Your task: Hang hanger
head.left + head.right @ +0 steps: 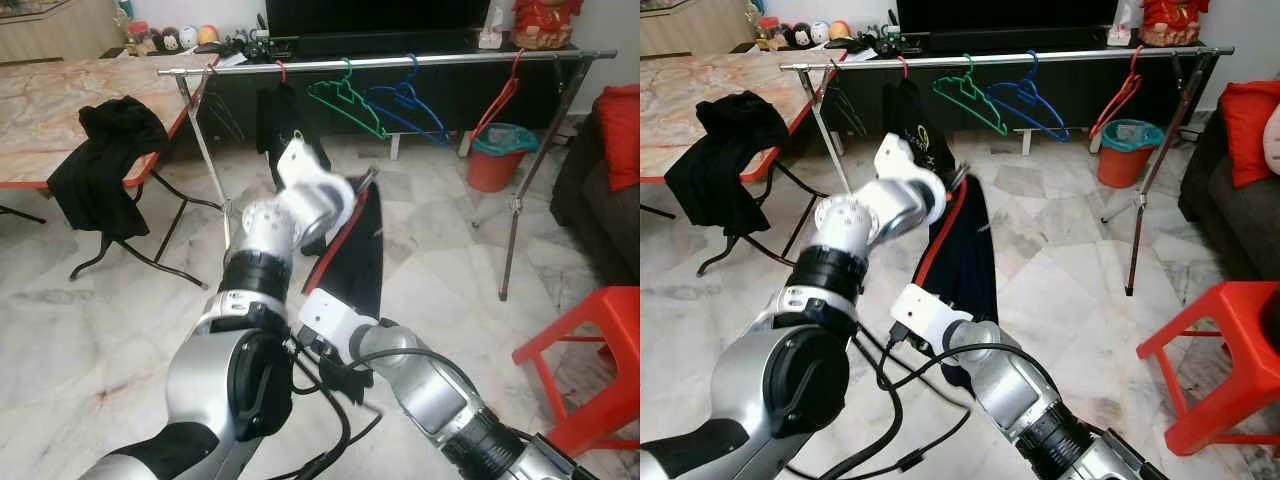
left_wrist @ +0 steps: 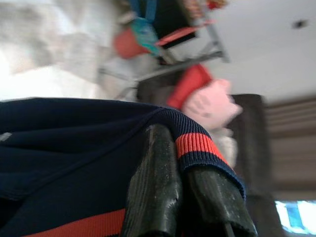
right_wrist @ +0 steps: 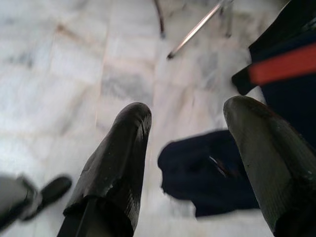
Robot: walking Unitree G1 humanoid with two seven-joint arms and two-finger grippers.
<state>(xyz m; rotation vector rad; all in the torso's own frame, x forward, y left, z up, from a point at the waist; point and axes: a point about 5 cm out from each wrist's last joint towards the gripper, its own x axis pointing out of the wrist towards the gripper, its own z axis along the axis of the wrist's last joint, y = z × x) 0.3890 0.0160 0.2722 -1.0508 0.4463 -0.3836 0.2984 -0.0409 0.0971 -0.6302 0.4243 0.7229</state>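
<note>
Dark navy garment with red trim (image 1: 352, 255) held up in mid-air above the marble floor (image 1: 440, 270), short of the clothes rail (image 1: 400, 61); its hanger hidden, not made out. Left gripper (image 2: 183, 195) clenched on the red-banded cuff, arm raised and bent toward the rail. Right gripper (image 3: 190, 163) spread wide, low beside the garment's hem, pointing at the floor. Green hanger (image 1: 345, 103), blue hanger (image 1: 408, 105), red hanger (image 1: 498, 100) hooked on the rail.

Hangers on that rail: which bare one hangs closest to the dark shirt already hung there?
The green hanger. It hangs just right of the dark shirt; the blue hanger comes next, and the red hanger hangs farthest along the rail.
</note>
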